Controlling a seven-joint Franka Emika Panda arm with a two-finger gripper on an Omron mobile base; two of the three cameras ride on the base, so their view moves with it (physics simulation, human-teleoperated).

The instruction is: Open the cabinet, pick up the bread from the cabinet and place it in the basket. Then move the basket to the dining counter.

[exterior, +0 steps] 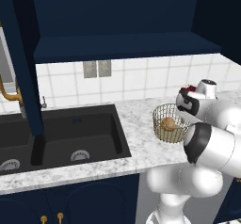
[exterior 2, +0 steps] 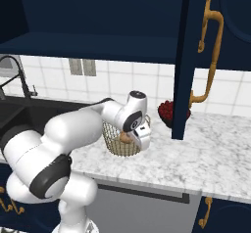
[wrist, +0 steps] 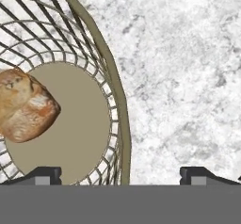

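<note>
The tan wire basket stands on the marble counter to the right of the sink. The golden-brown bread lies on its pale bottom, also visible as the bread. My gripper is open and points down over the basket's near rim, one fingertip inside the mesh and the other outside over the counter. From the right base view my gripper hangs at the basket's right side. Both doors of the navy cabinet are swung open. The dining counter is out of view.
A black sink is set into the marble counter at the left. A dark red object sits behind the basket by the tiled wall. The open right door's brass handle hangs above the counter.
</note>
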